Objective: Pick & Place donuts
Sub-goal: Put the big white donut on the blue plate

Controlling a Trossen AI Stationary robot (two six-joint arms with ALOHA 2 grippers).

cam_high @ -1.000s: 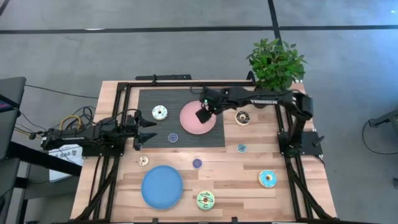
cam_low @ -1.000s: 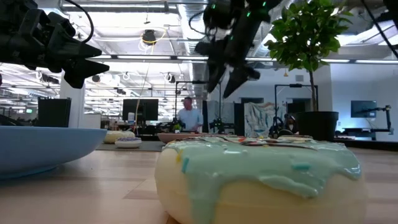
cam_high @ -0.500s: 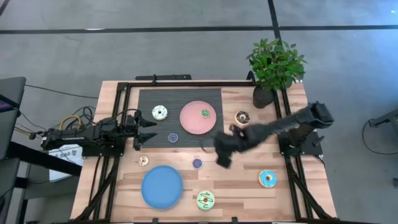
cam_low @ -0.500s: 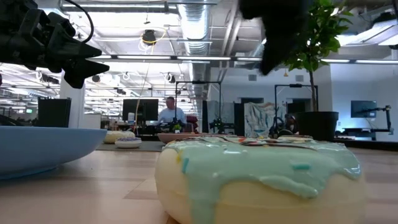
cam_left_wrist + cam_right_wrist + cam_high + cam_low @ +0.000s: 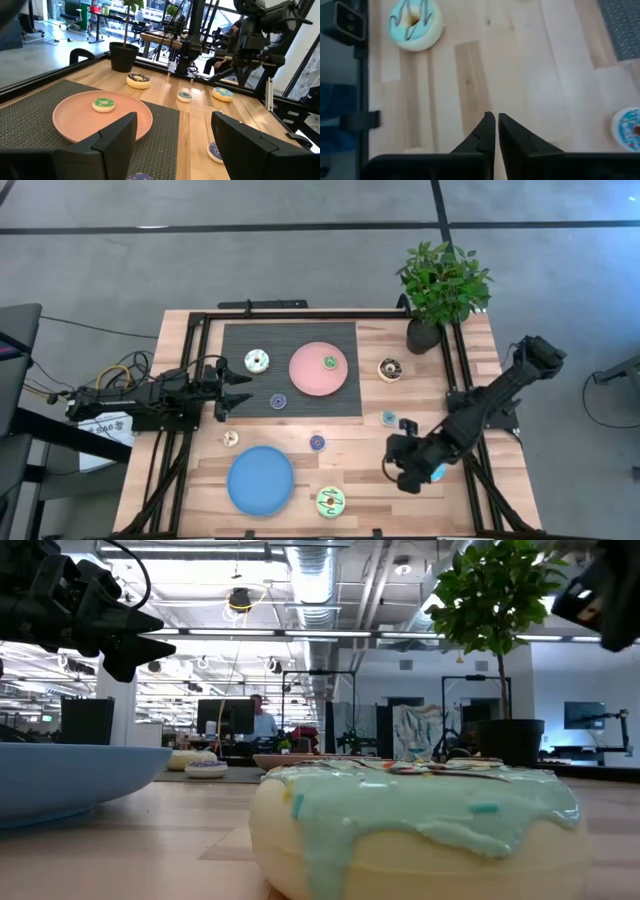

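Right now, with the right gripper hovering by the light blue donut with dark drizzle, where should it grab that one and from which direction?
Come straight down from above and pinch across the outer rim of the light blue donut. It lies flat, icing up, on bare table with nothing touching it, so any two opposite sides are free. The right gripper is shut and would probably need to open first.

light blue donut (image 5: 434,472) partly hidden, perhaps under right hand (image 5: 403,473)
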